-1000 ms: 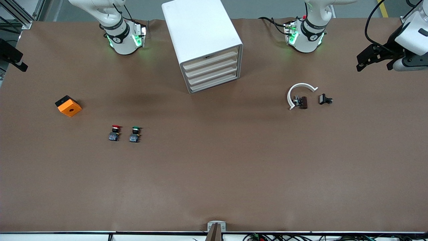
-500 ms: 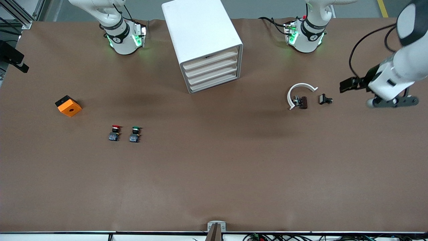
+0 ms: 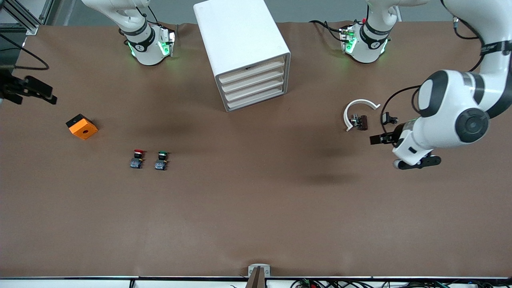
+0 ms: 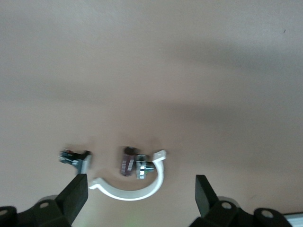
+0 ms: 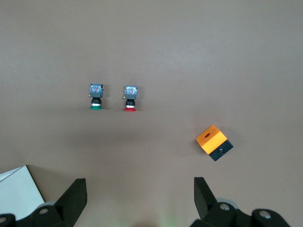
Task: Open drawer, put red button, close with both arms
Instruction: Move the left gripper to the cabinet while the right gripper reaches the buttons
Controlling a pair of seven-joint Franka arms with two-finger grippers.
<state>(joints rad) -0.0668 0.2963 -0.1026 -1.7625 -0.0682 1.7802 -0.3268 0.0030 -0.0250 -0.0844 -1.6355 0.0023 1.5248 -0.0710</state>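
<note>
Front view: red button [image 3: 137, 158] lies on the table toward my right arm's end, just beside its green-capped twin [image 3: 161, 160], well apart from the drawer cabinet [image 3: 244, 52]; it looks small, light and rigid, best pinched across the squared body, since the round cap may slip. My right gripper [image 5: 137, 198] hangs spread and empty near the orange box [image 3: 81, 126]; my left gripper [image 4: 139, 198], also spread and empty, is over the white clamp ring [image 3: 357, 113] and small black parts [image 3: 389, 119], with every drawer shut and nothing blocking the button.

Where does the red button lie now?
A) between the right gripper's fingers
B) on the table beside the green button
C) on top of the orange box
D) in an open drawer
B: the red button lies on the brown table right beside the green button, with all cabinet drawers shut.
</note>
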